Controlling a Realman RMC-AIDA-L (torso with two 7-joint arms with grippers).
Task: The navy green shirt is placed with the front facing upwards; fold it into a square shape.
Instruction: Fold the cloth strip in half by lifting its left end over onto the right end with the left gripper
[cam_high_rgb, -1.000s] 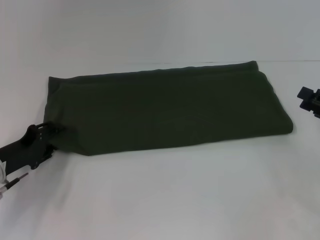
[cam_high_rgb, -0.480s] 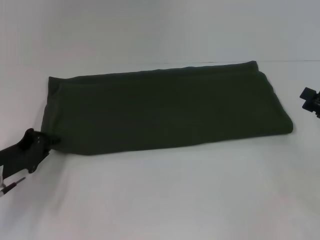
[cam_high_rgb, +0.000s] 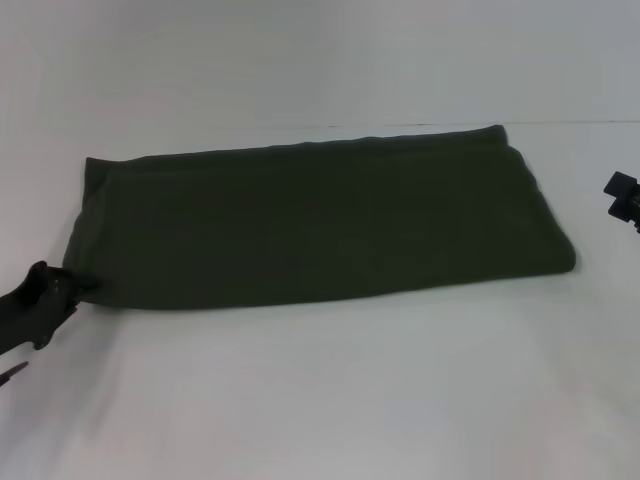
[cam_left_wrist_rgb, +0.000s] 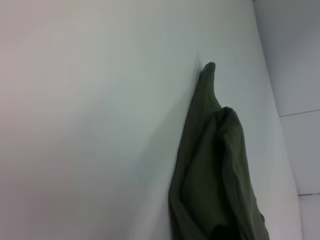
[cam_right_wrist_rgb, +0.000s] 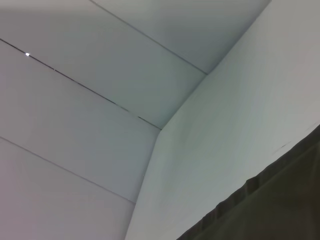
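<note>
Lower left of the head view: the left tool (cam_high_rgb: 78, 285) pinches the near left corner of the dark olive-green cotton shirt (cam_high_rgb: 320, 220), judged to be drawing the fabric taut. The shirt lies across the frame's centre on the white bench (cam_high_rgb: 330, 400) as a long folded band, plain side up. Right edge: the right tool (cam_high_rgb: 622, 196) sits parked beside the shirt; its state cannot be told.

A plain white table (cam_high_rgb: 330, 390) carries everything here, its top matte and unmarked. Directly on it lies the navy green shirt (cam_high_rgb: 320, 220), folded into a long flat band that runs across the far half of the surface, plain green side up — no print shows. Its near left corner seems slightly lifted off the table, though the head view leaves that unclear — the rest rests flat.
</note>
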